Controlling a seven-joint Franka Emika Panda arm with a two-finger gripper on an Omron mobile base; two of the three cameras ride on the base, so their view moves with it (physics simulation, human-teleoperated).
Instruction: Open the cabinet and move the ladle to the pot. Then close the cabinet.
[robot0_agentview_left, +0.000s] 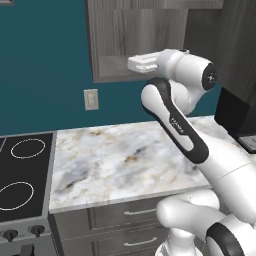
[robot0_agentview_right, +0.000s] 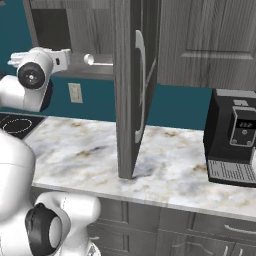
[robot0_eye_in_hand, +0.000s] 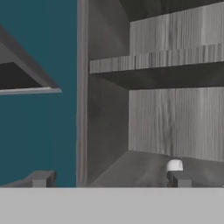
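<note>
Grey wood grain to the right, teal wall to the left: reaching into the open cabinet at the level of its bottom board, gripper spread wide and pinching nothing. Lying on that board near its front edge, a pale rounded thing, most likely the ladle, sitting just beyond one fingertip and off to one side of the gap rather than inside it.

Doing this step well, judging from here: shifting the hand sideways until the ladle is lying between both fingertips, easing in low along the board, closing on the slim part rather than the round end, and keeping clear of the door's edge.

Counting: one door swung out over the counter, one long bar handle, one ladle, two burner rings, one coffee machine at the counter's far right.
</note>
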